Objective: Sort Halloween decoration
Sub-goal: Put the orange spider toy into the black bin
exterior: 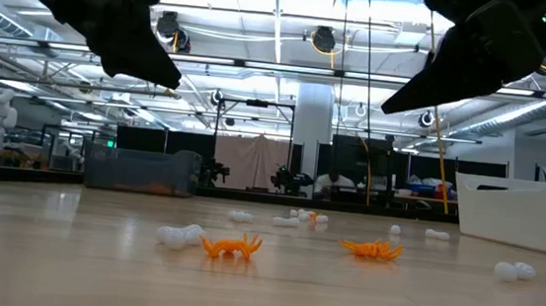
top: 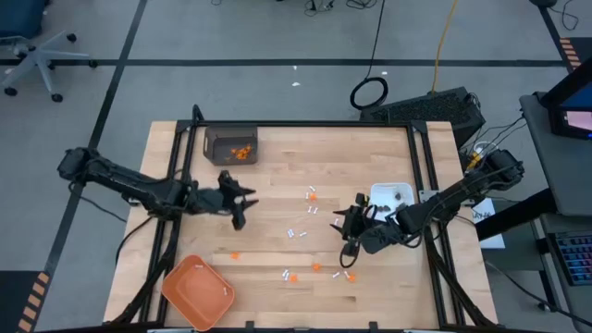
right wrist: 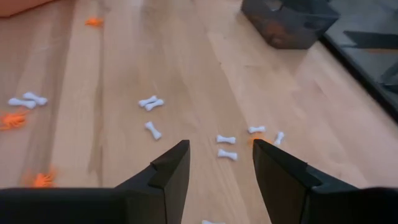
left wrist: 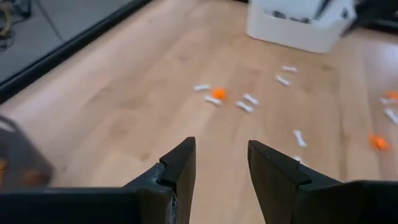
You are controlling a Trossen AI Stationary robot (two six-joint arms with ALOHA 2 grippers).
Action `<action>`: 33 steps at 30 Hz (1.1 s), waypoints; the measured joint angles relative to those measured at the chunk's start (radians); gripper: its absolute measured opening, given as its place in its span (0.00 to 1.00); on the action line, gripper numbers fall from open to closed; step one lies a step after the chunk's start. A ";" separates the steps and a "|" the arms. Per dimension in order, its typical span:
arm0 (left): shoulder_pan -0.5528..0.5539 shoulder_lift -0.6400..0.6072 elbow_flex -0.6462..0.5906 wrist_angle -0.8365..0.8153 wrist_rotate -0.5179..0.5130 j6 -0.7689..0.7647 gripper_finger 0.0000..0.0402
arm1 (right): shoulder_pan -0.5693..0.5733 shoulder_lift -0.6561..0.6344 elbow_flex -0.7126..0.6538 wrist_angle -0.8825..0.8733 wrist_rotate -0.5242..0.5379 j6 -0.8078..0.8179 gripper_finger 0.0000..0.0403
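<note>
A: Which step was in hand at that moment?

B: I judged it was between two picks. The left pincer point(top: 242, 211) hung over the surface point(top: 277, 148), near the dark bin point(top: 230, 144), with its fingers apart and nothing between them. The right pincer point(top: 349, 228) hovered beside the white dish point(top: 393, 196), also apart and empty.

A: And where were the decorations?

B: Scattered on the wood between the two arms. Some orange bits point(top: 242, 153) lay already in the dark bin. The orange tray point(top: 197, 291) at the near corner held a white bone.

A: How many pieces did you count?

B: Loose on the surface, about five orange spiders point(exterior: 231, 246) and roughly twelve white bones point(right wrist: 152, 102). The dark pieces I could not tell apart.

A: What did the next move call for?

B: Probably lowering one pincer over a single piece and closing precisely, because they are tiny and flat.
</note>
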 joint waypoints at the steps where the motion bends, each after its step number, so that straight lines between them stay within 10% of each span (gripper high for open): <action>1: -0.027 0.017 0.000 0.015 -0.016 0.000 0.36 | -0.005 0.003 0.000 0.000 -0.016 0.001 0.40; 13: -0.136 0.272 0.000 0.244 -0.161 0.043 0.36 | -0.118 0.148 0.000 0.162 -0.029 -0.083 0.40; 33: -0.136 0.325 0.000 0.395 -0.111 0.135 0.36 | -0.439 0.283 0.001 0.246 -0.397 -0.179 0.40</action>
